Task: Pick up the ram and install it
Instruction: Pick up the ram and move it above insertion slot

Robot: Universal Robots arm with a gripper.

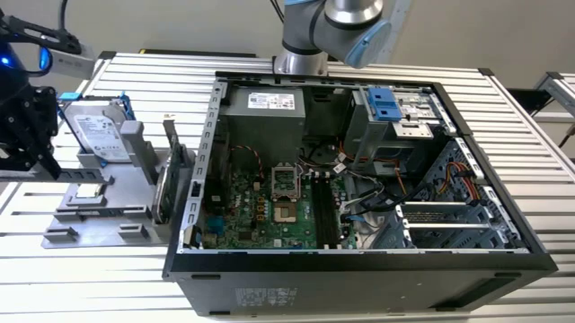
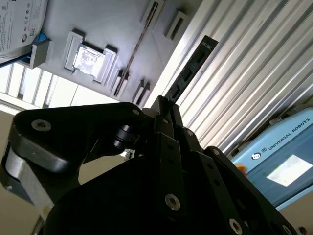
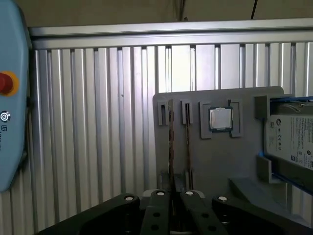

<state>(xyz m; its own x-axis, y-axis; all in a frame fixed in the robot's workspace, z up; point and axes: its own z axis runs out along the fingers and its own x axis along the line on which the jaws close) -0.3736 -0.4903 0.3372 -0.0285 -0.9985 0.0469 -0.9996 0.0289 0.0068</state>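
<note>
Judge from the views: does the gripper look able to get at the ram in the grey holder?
No: the gripper already holds a ram stick; it hangs over the grey holder, roughly in line with the ram left there, which stands on edge, uncovered.

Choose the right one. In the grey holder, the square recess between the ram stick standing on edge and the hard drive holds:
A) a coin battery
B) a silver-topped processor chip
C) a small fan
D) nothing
B: in the first wrist view a square, silver-topped processor chip lies in the recess of the grey holder, with a ram stick on one side and the hard drive on the other.
</note>
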